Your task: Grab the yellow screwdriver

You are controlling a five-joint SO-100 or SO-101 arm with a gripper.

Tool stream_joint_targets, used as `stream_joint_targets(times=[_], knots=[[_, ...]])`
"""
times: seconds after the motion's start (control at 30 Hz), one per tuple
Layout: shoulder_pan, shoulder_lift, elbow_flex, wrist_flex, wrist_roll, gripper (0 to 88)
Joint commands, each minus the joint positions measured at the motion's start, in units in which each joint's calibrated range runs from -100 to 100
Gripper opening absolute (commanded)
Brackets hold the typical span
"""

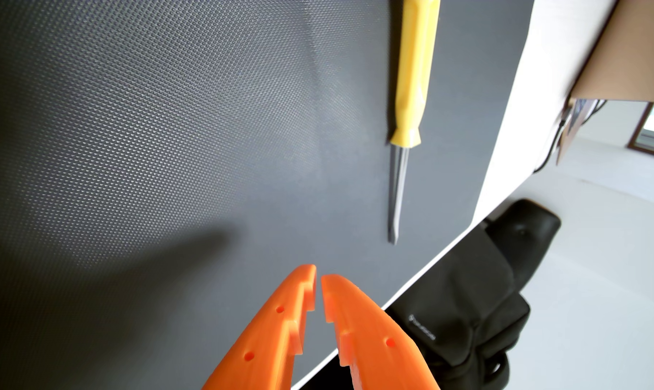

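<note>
The yellow screwdriver (411,93) lies on a dark grey textured mat (167,150) in the upper right of the wrist view. Its yellow handle runs off the top edge and its metal shaft points down toward me, the tip ending near the mat's right edge. My orange gripper (318,276) enters from the bottom, below and left of the screwdriver tip and apart from it. Its toothed fingertips nearly touch, with only a thin gap, and nothing sits between them.
The mat lies on a white table (524,112) whose edge runs diagonally at the right. A cardboard box (625,56) stands at the top right. A black bag or chair (468,300) sits beyond the table edge, over a pale floor.
</note>
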Motion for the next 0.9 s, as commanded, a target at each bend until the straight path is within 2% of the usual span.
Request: stream_joint_targets(times=[0.0, 0.87], knots=[[-0.3, 0.3, -0.2, 0.6, 0.2, 1.2], [-0.4, 0.9, -3.1, -2.0, 0.4, 1.2]])
